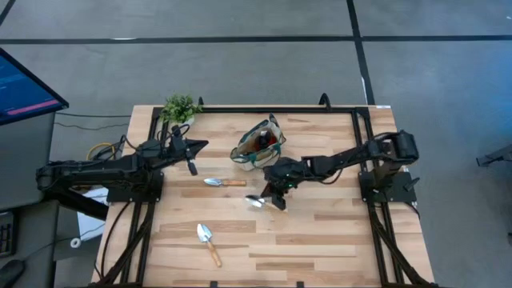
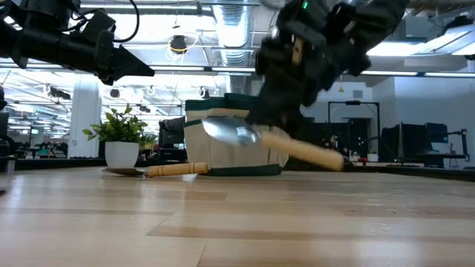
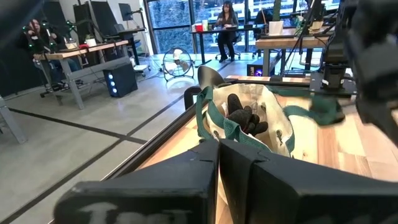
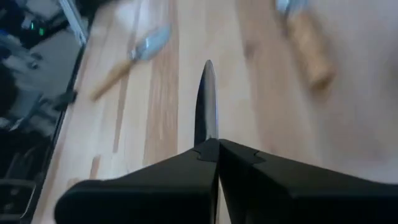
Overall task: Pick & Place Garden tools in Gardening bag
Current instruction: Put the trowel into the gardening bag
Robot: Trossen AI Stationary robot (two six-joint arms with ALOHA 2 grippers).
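I see the potted plant [image 1: 181,107] at the table's [image 1: 336,240] far left corner, clear of the work. The gardening bag [image 1: 258,146] sits near the far edge, dark tools inside. Right gripper [image 1: 276,195] jaws are clamped on a trowel [image 2: 276,142], lifted off the table beside the bag, blade toward the left edge. Two more trowels lie flat: one [image 1: 223,182] mid-table, one [image 1: 208,242] near the front edge. Left gripper [image 1: 194,146] jaws closed, empty, hovering left of the bag.

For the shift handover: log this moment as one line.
right gripper: shut on trowel, lifted beside gardening bag | left gripper: shut, empty, waiting | two trowels left on table
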